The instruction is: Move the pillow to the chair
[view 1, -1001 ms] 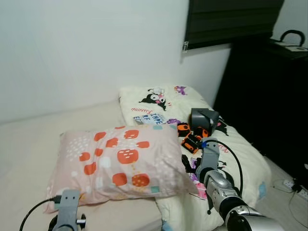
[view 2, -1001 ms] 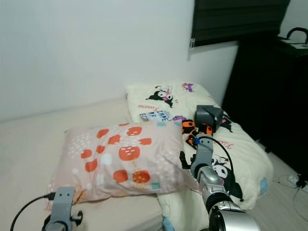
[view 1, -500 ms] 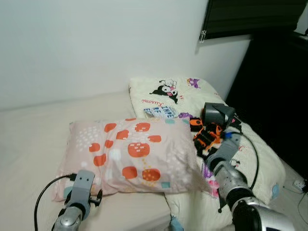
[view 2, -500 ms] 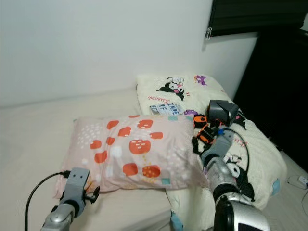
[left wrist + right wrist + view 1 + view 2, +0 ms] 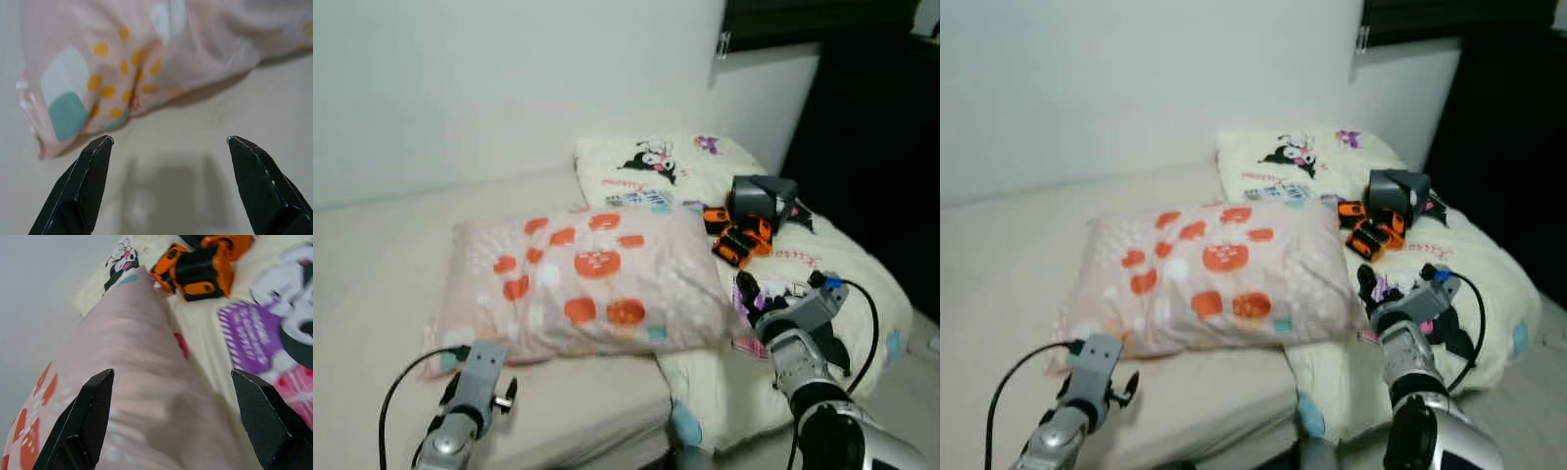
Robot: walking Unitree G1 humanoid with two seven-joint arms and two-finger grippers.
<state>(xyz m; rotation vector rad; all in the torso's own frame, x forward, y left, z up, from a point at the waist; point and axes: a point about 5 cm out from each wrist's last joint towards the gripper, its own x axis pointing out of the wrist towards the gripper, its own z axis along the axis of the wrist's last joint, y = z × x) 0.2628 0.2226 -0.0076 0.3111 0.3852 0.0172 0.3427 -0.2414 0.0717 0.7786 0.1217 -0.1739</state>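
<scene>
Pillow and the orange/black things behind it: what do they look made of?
Pillow: soft woven fabric, matte, likely cotton over a plump filling; it wrinkles and sags at the edges. Orange and black objects: look like hard moulded plastic with crisp edges and a slight sheen, though too small to be certain. The objects lie on a printed quilt, also matte cloth.

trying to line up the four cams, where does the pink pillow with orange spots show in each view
Left eye view: pink pillow fills the centre, lying on the bed.
Right eye view: centre again, slightly further right.
Left wrist view: its corner, with yellow dots, just beyond the open left end effector.
Right wrist view: its side bulges between the open right end effector fingers.
Shared landmark: orange-and-black object, also in the right wrist view, not the left.
</scene>
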